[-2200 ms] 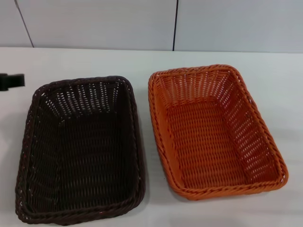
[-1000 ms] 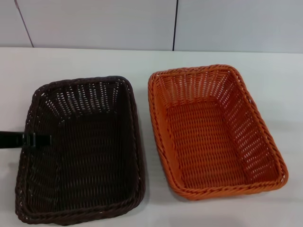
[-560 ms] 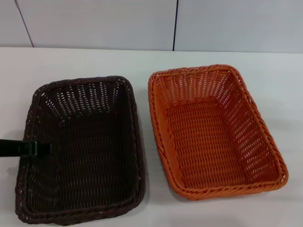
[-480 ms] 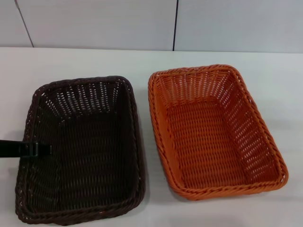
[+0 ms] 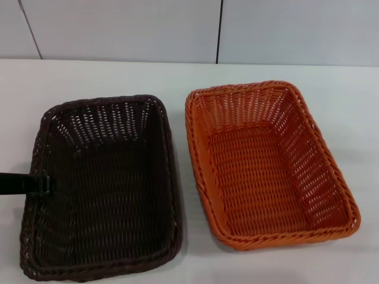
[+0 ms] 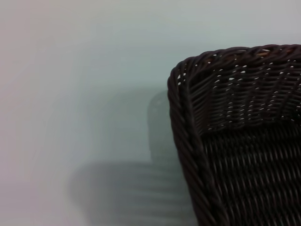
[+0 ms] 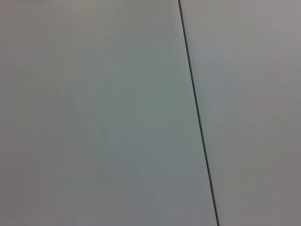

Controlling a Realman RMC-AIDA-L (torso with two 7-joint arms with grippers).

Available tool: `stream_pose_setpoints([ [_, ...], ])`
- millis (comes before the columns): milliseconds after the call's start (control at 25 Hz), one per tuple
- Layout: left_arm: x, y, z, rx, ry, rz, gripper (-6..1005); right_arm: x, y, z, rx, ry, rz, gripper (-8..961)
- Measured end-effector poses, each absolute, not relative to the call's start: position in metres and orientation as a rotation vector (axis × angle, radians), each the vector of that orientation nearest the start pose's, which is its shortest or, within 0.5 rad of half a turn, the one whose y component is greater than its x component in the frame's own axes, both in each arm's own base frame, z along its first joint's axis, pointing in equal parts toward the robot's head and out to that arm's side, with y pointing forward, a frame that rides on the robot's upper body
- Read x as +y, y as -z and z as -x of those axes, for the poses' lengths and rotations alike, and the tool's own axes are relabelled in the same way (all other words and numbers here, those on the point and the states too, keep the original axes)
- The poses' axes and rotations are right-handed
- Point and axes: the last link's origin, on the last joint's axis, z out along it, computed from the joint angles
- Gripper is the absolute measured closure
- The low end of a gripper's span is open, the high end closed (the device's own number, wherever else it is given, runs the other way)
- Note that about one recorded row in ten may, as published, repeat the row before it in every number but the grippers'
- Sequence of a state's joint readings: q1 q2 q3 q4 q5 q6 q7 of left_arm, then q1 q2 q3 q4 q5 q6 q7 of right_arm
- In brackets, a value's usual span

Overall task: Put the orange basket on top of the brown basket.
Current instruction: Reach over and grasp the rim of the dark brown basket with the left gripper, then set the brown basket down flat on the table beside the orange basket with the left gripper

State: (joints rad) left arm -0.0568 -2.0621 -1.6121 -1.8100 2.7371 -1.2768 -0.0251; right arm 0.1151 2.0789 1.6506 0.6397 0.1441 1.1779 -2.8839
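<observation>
The brown basket [image 5: 103, 189] lies on the left of the white table, the orange basket [image 5: 266, 165] right beside it on the right, a narrow gap between them. Both are empty and stand flat. My left gripper [image 5: 42, 184] shows as a dark bar coming in from the left edge, its tip over the brown basket's left rim. The left wrist view shows a corner of the brown basket [image 6: 235, 132] and the gripper's shadow on the table beside it. The right gripper is out of view.
The white table [image 5: 177, 77] runs back to a pale panelled wall with a dark seam [image 5: 219, 29]. The right wrist view shows only a pale surface with a dark seam [image 7: 197, 117].
My left gripper came down from the table's upper left to the brown basket's left rim, and is now closing. The baskets have not moved.
</observation>
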Motion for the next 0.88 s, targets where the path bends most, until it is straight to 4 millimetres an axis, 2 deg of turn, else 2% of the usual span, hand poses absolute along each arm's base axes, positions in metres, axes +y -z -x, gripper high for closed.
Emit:
stream_pose_setpoints([
  [280, 0.291, -0.052, 0.246, -1.375, -0.121, 1.866, 711, 0.301, -0.086, -0.328, 0.379, -0.893, 1.262, 159],
  [440, 0.293, -0.056, 0.247, -1.31, -0.165, 1.897, 769, 0.301, -0.086, -0.328, 0.378, -0.893, 1.261, 159],
  [560, 0.298, -0.068, 0.249, -1.25, -0.174, 1.917, 785, 0.299, -0.086, -0.328, 0.377, -0.893, 1.257, 159],
  [680, 0.308, -0.09, 0.252, -1.144, -0.166, 1.969, 787, 0.296, -0.088, -0.329, 0.373, -0.896, 1.247, 160],
  [720, 0.308, -0.09, 0.252, -1.144, -0.166, 1.969, 787, 0.296, -0.088, -0.329, 0.373, -0.896, 1.247, 160],
  [800, 0.319, -0.112, 0.256, -1.089, -0.117, 2.036, 789, 0.294, -0.089, -0.332, 0.378, -0.89, 1.237, 160],
  [840, 0.319, -0.112, 0.256, -1.089, -0.117, 2.036, 790, 0.294, -0.089, -0.332, 0.378, -0.89, 1.237, 160],
  [880, 0.323, -0.12, 0.257, -1.068, -0.097, 2.059, 791, 0.293, -0.089, -0.332, 0.379, -0.889, 1.235, 160],
])
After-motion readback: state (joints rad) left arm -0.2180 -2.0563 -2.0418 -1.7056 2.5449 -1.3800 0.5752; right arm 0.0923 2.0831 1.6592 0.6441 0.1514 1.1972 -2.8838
